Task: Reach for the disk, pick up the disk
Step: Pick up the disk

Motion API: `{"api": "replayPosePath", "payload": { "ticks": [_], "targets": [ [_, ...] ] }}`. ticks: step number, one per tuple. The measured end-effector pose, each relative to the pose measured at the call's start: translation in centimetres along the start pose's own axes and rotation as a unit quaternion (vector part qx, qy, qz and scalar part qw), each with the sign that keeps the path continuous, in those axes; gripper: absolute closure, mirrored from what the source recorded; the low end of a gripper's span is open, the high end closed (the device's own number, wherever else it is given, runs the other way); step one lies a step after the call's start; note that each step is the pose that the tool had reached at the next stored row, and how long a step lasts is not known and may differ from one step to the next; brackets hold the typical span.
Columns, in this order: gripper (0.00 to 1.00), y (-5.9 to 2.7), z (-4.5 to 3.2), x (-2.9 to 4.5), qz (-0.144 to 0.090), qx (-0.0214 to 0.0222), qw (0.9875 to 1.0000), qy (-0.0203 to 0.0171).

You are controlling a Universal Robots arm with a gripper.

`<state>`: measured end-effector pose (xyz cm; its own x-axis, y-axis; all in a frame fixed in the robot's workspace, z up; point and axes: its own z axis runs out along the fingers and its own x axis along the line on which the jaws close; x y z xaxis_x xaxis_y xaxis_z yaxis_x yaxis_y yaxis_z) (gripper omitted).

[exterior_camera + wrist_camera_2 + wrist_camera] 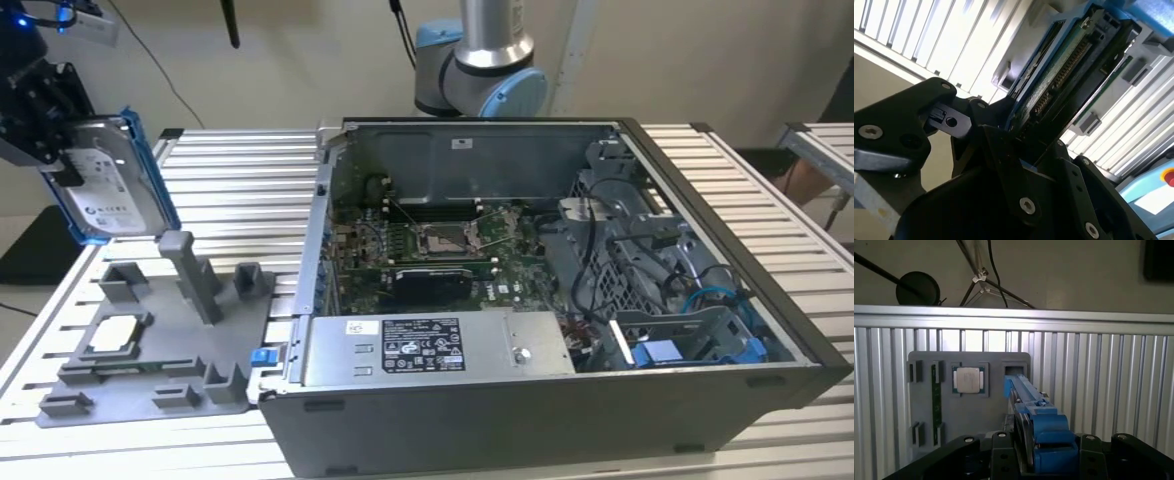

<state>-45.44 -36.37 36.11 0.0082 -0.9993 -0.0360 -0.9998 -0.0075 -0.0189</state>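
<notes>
The disk point(107, 190), a silver-grey drive with a white label in a blue bracket, hangs upright in the air at the exterior view's far left. It is above and behind the grey fixture plate point(160, 345). My black gripper point(47, 135) is shut on its upper part. In the second wrist view the disk's connector edge point(1064, 65) sticks out from between the black fingers point(999, 150). The first wrist view has the disk point(1036, 415) edge-on, with the gripper point(1034, 455) clamped on it above the plate point(969, 415).
A small square chip point(118, 332) lies in a pocket of the fixture plate, which also has upright posts point(194, 270). An open computer case point(534, 300) stands to the exterior view's right of the plate, on a slatted metal table point(227, 180). A blue clip point(263, 356) sits at the case's corner.
</notes>
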Motion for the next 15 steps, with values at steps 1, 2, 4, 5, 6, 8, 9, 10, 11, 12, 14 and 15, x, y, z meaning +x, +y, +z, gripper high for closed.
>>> {"api": "replayPosePath", "payload": {
  "ticks": [1,2,4,5,6,8,9,10,11,12,14,15],
  "targets": [
    [1.00,0.00,-0.05,0.00,0.000,0.0000,1.0000,0.0000],
    [1.00,0.00,-0.09,0.00,0.000,0.0000,1.0000,0.0000],
    [1.00,-0.01,-0.18,0.00,-0.001,0.0000,1.0000,0.0000],
    [1.00,-0.01,-0.22,0.00,-0.001,0.0000,1.0000,0.0000],
    [1.00,-0.01,-0.26,0.00,-0.001,0.0000,1.0000,0.0000],
    [1.00,-0.01,-0.38,-0.01,-0.001,0.0000,1.0000,0.0000],
    [1.00,-0.01,-0.45,-0.02,-0.001,-0.0001,1.0000,0.0000],
    [1.00,-0.01,-0.54,-0.02,-0.001,-0.0001,1.0000,0.0000],
    [1.00,-0.02,-0.64,-0.02,-0.001,-0.0001,1.0000,0.0000],
    [1.00,-0.02,-0.73,-0.03,-0.002,-0.0001,1.0000,0.0000],
    [1.00,-0.02,-0.92,-0.03,-0.002,-0.0001,1.0000,0.0000],
    [1.00,-0.02,-1.01,-0.04,-0.002,-0.0001,1.0000,-0.0001]
  ]
}}
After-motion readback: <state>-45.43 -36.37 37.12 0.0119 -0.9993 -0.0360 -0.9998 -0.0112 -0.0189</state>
